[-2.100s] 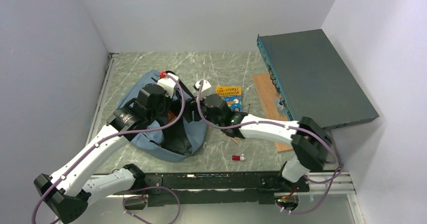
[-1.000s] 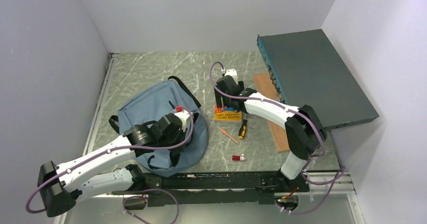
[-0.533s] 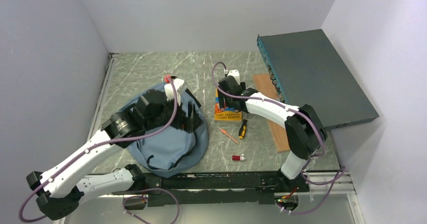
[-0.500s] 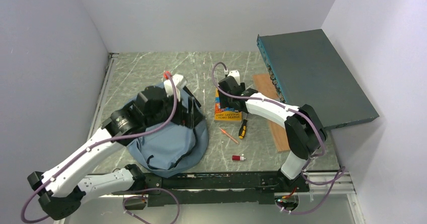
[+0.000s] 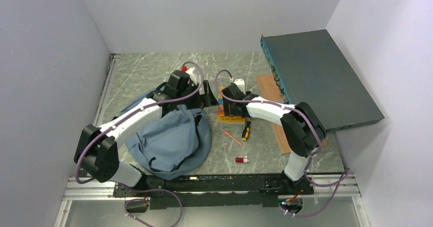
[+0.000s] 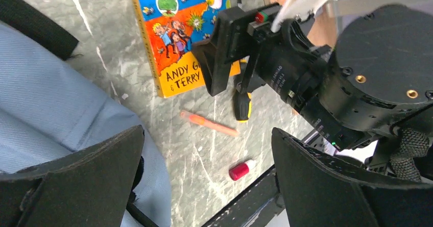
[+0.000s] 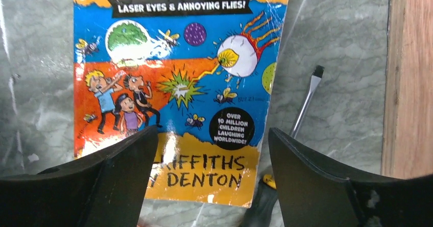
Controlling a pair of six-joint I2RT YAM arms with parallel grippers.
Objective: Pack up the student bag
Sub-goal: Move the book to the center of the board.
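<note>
The student bag (image 5: 171, 140), dusty-blue with black straps, lies slumped at the front left; a corner of it (image 6: 46, 120) shows in the left wrist view. My left gripper (image 5: 206, 98) (image 6: 207, 145) hangs open and empty beyond the bag, over the bare table between bag and book. An orange and blue paperback book (image 5: 231, 116) (image 7: 178, 84) (image 6: 178, 38) lies flat to the right of the bag. My right gripper (image 5: 225, 104) (image 7: 212, 135) hovers open just above the book's lower half, fingers astride its width and holding nothing.
A black-and-yellow screwdriver (image 5: 246, 130) (image 7: 306, 104), an orange pen (image 5: 232, 136) (image 6: 209, 124) and a small white-capped red bottle lie in front of the book. A wooden board (image 5: 273, 109) and a dark teal flat box (image 5: 316, 79) are at the right.
My left gripper has opened, left the bag's front and swung right to the far side beside the book. The bag has slumped. The right gripper stays over the book.
</note>
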